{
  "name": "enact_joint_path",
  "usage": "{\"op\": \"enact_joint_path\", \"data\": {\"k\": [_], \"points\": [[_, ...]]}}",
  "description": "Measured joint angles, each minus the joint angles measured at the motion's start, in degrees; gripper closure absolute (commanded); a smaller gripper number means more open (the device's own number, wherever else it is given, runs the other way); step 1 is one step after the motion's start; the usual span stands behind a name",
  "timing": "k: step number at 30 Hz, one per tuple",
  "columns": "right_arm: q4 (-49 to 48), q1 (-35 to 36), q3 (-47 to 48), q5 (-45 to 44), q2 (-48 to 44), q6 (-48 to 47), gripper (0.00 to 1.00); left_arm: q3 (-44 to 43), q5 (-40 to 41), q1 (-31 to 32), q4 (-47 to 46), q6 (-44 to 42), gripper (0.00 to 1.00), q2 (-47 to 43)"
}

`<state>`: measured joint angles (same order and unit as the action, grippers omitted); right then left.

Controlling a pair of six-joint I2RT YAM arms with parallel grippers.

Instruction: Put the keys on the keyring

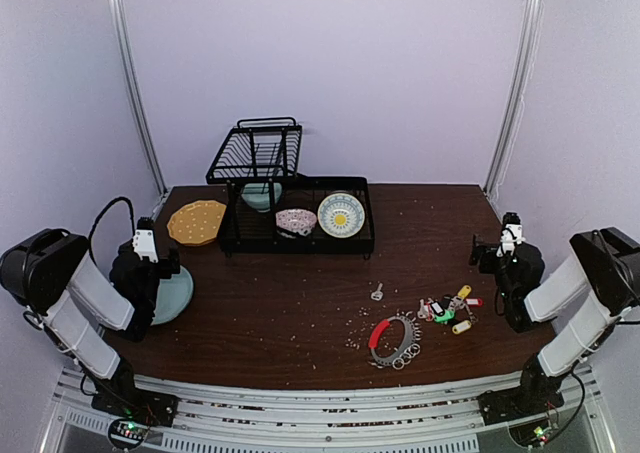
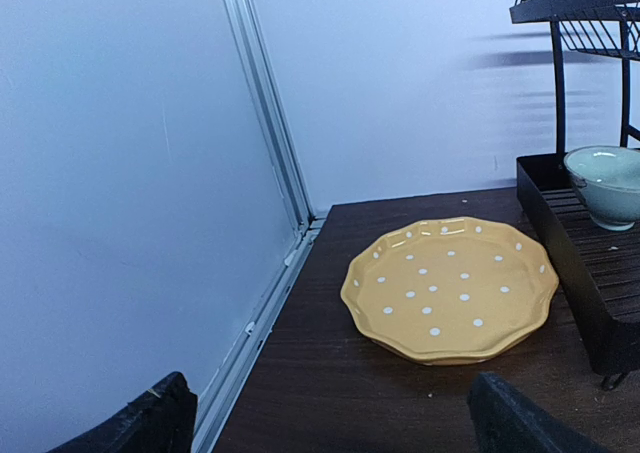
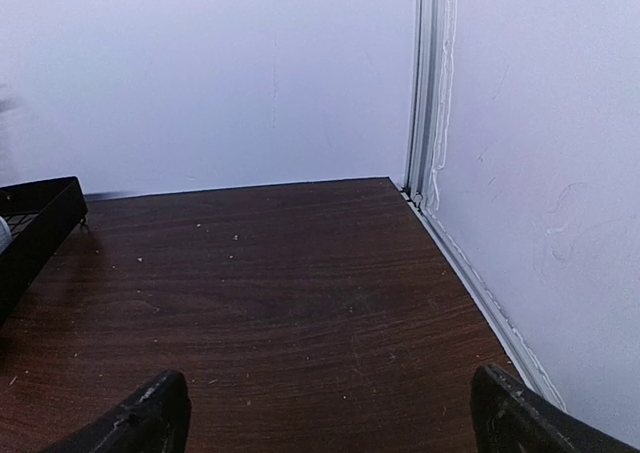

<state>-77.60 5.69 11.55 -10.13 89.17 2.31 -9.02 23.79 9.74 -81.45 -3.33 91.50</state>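
The keyring (image 1: 394,341), a hoop with a red arc and a fringe of small silver split rings, lies on the table at the front right of centre. A cluster of keys (image 1: 452,309) with yellow, red, green and white tags lies just right of it. One lone silver key (image 1: 377,293) lies a little behind the hoop. My left gripper (image 1: 150,235) is open and empty at the far left, facing a yellow plate. My right gripper (image 1: 507,235) is open and empty at the right, behind the keys. Neither wrist view shows the keys or keyring.
A black dish rack (image 1: 296,213) at the back holds two bowls (image 2: 607,183) and a plate. A yellow dotted plate (image 1: 196,222) (image 2: 450,288) lies left of it. A pale green plate (image 1: 175,295) sits under the left arm. Crumbs dot the table.
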Motion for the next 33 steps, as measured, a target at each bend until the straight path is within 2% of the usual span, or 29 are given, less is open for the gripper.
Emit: {"op": "enact_joint_path", "data": {"k": [15,19,22,27,29,33], "points": [[2.1,-0.9,0.8,1.6,-0.5,0.8,0.0,-0.1,0.0,0.0,0.0,0.0,0.02,0.0],[17.1,-1.3,5.9,4.1,-10.4,2.0,0.01,-0.7,-1.1,-1.4,1.2,0.8,0.02,-0.2],[29.9,-1.3,13.3,9.6,-19.4,5.2,0.15,-2.4,-2.0,-2.3,5.1,1.0,0.02,-2.2],[45.3,0.0,22.2,25.5,-25.8,15.5,0.28,-13.7,1.8,-1.7,25.7,4.4,0.02,-15.1],[53.3,3.9,23.7,27.5,-26.1,18.8,0.29,-17.0,3.0,-0.8,30.6,6.7,0.02,-21.7],[69.7,18.5,24.2,23.7,-26.1,22.6,0.36,-20.0,3.7,4.5,37.8,10.2,0.02,-35.5]]}}
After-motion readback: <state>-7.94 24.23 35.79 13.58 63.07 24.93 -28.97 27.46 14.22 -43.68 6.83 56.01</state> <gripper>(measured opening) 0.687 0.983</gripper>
